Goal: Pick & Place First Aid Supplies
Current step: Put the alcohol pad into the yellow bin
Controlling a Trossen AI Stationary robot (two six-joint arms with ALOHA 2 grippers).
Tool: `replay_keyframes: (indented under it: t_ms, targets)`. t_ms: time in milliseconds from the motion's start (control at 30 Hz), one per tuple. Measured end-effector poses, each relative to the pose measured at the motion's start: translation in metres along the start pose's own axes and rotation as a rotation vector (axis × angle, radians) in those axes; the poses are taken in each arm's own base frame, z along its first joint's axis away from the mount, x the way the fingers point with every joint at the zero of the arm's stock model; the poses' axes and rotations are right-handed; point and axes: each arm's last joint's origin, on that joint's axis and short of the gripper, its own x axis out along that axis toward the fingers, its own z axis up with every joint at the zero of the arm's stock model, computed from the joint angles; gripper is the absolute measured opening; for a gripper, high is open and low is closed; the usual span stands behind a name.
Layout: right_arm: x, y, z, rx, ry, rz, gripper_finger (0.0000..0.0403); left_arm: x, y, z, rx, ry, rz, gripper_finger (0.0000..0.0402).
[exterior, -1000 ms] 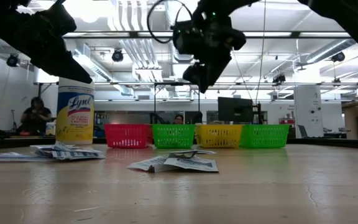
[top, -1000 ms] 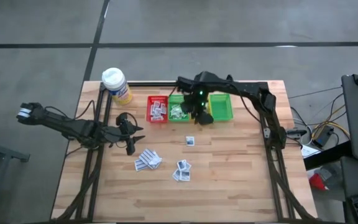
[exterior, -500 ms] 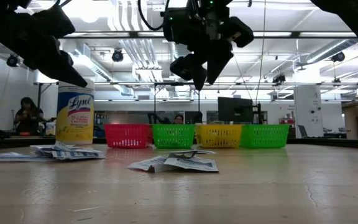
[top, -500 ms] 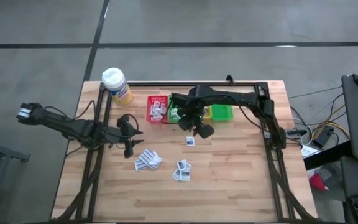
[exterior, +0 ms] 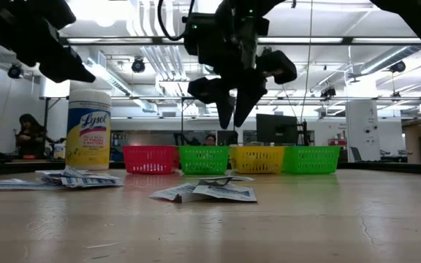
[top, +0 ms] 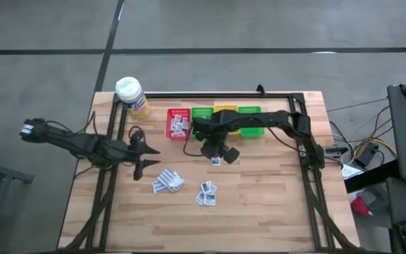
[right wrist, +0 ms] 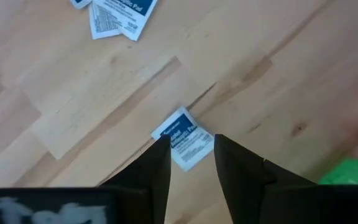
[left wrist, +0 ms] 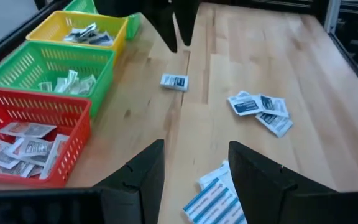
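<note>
The right gripper hovers with fingers spread just above one lone sachet near the table's middle. Behind it, four bins line the far edge: a red bin, two green, one yellow, the red, yellow and nearer green ones holding sachets. Two small piles of sachets lie toward the near edge. The left gripper hangs open by the left edge.

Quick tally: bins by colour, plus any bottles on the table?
red bin: 1
green bins: 2
yellow bin: 1
Lysol bottle: 1
Total: 5
</note>
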Motion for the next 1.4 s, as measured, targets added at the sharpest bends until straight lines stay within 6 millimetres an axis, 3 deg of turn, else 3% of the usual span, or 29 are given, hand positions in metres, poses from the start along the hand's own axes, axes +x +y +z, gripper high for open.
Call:
replay_keyframes:
  t_ms: [500, 967, 1400]
  targets:
    - [0.027, 0.003, 0.001, -0.153, -0.016, -0.038, 0.0123, -0.021, 0.007, -0.001, 0.015, -0.081, -0.034, 0.0172]
    - [0.048, 0.009, -0.009, -0.198, 0.035, -0.035, 0.0105, -0.004, 0.008, -0.033, -0.080, -0.219, -0.107, 0.0172]
    - [0.054, 0.005, -0.009, -0.215, 0.033, -0.091, 0.0147, 0.000, 0.009, -0.039, -0.108, -0.214, -0.110, 0.0172]
